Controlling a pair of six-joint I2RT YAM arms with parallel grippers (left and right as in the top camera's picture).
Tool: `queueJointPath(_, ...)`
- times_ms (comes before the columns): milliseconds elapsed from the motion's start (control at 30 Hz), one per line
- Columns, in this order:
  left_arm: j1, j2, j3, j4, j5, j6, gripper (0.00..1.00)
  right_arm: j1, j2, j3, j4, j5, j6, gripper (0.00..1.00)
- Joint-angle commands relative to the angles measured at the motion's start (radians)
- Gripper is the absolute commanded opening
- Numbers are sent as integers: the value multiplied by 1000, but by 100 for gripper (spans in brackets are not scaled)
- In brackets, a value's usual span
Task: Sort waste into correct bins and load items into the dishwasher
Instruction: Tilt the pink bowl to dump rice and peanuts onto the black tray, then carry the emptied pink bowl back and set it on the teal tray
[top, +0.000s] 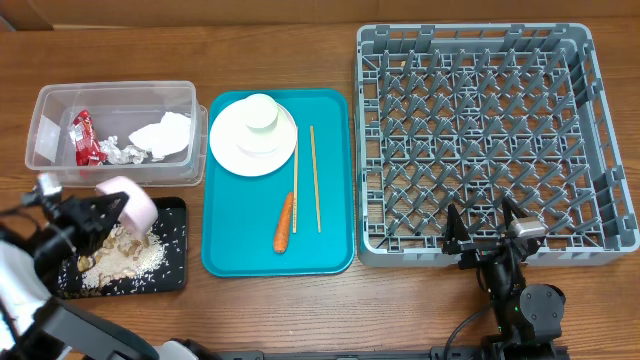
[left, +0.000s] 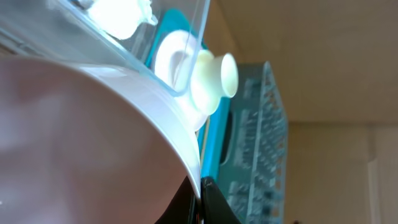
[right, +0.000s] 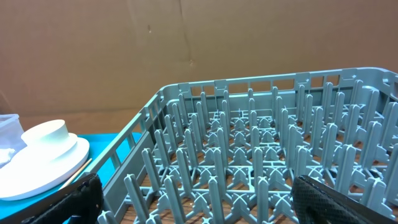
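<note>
The bowl (top: 128, 204) is hanging tipped on its side at the lower left of the overhead view, mouth facing down toward the rice scraps (top: 120, 256) that are lying heaped in the black tray (top: 176, 282). The left gripper (top: 106, 212) is clamping the bowl by its rim. In the left wrist view the bowl's wall is filling the lower left of the frame, with both fingertips showing at the bottom edge.

To do this step well, the bowl should be tilting further over the tray's middle, not its edge, so that loose grains are falling inside. Some are already lying scattered toward the right rim. A gentle shake before lifting away would probably help.

Counting outward:
- Above the tray, one clear tub (top: 42, 100) is holding one red wrapper (top: 82, 137), some foil (top: 120, 152) and one napkin (top: 166, 134).
- On the teal tray (top: 230, 255) one plate (top: 226, 152) is carrying a stack, which seems to be a second bowl (top: 262, 137) under one cup (top: 260, 111), though the layers are hard to separate.
- Beside them are lying two chopsticks (top: 315, 180) and one carrot (top: 284, 222).

At the right, one rack (top: 475, 130) is standing with nothing in it. The right gripper (top: 482, 226) is waiting at its near wall with fingers spread and nothing between them.
</note>
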Motion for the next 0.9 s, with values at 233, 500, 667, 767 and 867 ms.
queueJointPath(233,-426,-170,103,91,-500,-355,4,-4,-9,-10,3,5,1,100)
queueJointPath(500,-805,-159,102,93,-800,-474,4,-4,-9,-10,3,5,1,100)
queueJointPath(667,-995,-119,102,92,-889,-524,4,-4,-9,-10,3,5,1,100)
queueJointPath(767,-1081,-86,102,92,-942,-537,4,-4,-9,-10,3,5,1,100)
queueJointPath(867,-1140,-36,102,88,-997,-555,4,-4,-9,-10,3,5,1,100)
